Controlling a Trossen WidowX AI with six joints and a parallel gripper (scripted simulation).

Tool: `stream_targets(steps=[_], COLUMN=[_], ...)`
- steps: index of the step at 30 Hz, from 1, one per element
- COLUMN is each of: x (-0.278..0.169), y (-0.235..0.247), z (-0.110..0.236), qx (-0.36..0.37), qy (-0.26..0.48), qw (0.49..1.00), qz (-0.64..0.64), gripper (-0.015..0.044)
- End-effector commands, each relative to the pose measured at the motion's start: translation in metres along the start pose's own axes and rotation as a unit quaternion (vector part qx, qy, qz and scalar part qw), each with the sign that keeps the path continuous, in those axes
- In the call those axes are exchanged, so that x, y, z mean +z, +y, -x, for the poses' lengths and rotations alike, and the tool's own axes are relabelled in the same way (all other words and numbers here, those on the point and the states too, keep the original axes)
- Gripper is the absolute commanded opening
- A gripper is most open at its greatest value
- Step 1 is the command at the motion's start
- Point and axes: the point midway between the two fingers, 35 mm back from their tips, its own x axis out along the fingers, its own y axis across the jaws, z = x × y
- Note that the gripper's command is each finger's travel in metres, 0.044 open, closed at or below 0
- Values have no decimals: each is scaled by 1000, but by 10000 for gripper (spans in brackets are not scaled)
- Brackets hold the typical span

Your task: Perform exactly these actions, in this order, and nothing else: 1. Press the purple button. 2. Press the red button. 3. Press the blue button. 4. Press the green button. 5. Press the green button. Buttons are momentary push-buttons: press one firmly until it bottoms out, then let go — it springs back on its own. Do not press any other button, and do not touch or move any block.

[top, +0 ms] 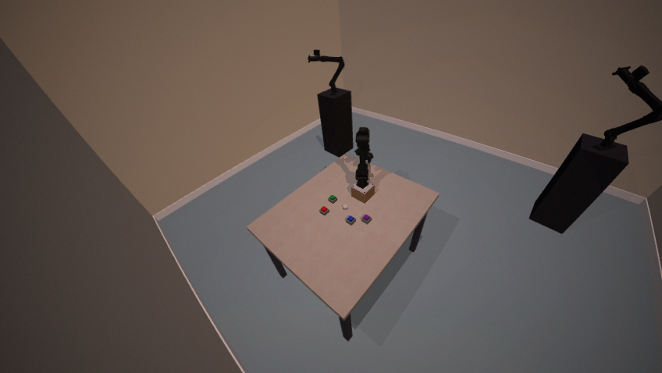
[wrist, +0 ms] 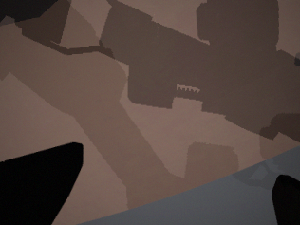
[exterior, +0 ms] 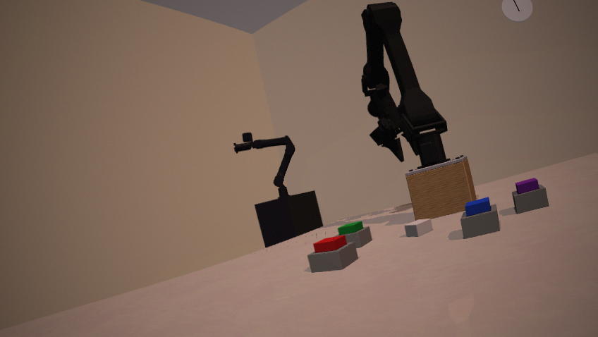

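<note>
Four buttons in grey housings sit on the table: purple, blue, red and green. My arm stands folded on a wooden base. My gripper is open and empty, hanging close beside the base, well above the table and away from all buttons. The wrist view shows only table top, arm shadows and the table's edge between the two dark fingers.
A small white block lies between the green and blue buttons. Two black pedestals carrying camera arms stand on the floor beyond the table; one also shows in the exterior view.
</note>
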Motion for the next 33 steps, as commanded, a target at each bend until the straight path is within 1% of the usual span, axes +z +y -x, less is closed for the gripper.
stream_targets(steps=[1, 5, 10, 17, 25, 33], x=[1, 27, 92, 167, 248, 310], y=[0, -9, -17, -7, 35, 104], z=[0, 5, 16, 29, 42, 50], qx=[-1, -13, -39, -58, -71, -76], qy=[0, -5, -21, -35, -53, -72], qw=[1000, 1000, 997, 993, 987, 981], qz=[1, 21, 69, 99, 131, 163], gripper=[400, 400, 400, 400, 400, 400])
